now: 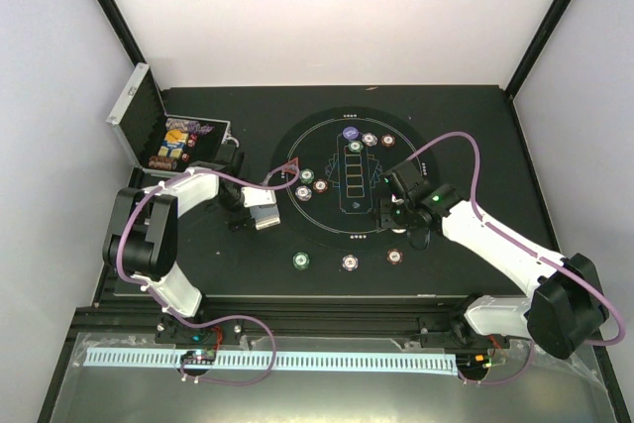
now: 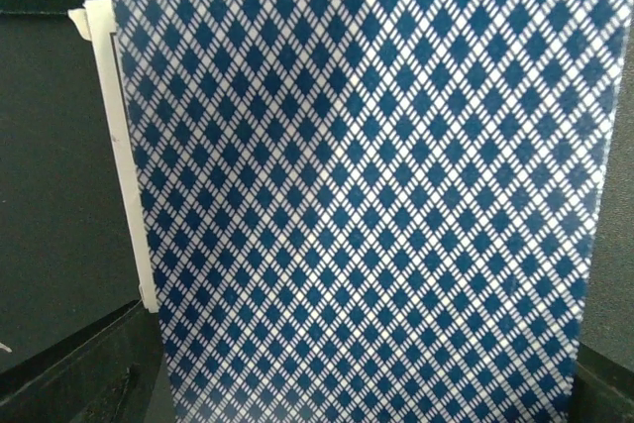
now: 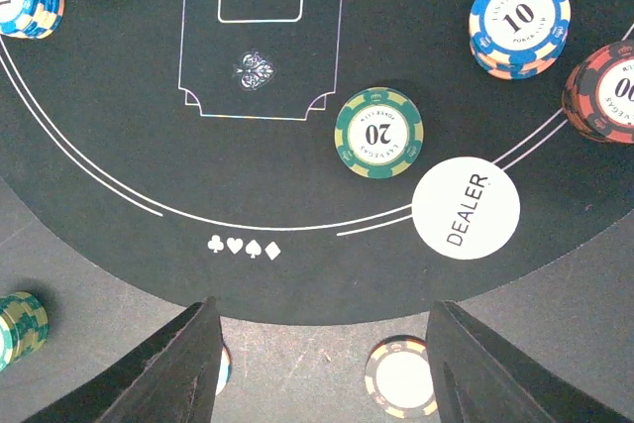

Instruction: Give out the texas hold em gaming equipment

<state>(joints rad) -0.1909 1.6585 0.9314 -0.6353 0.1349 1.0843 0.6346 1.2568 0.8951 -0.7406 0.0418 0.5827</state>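
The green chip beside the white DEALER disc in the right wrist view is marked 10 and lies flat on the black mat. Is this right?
Not quite: the green chip is marked 20, not 10, as the right wrist view shows. The 10 is on the blue chips. It does lie flat on the black mat beside the white DEALER disc.

The setting is a robotics lab test cell. Plain white panel walls (image 1: 327, 7) and black metal frame posts (image 1: 107, 7) box in a matte black bench (image 1: 495, 126). A white-and-black left robot arm (image 1: 183, 190) and a matching right robot arm (image 1: 495, 240), both trailing purple cables (image 1: 458, 134), are bolted to a black slotted rail (image 1: 327, 324) at the bench's near edge.
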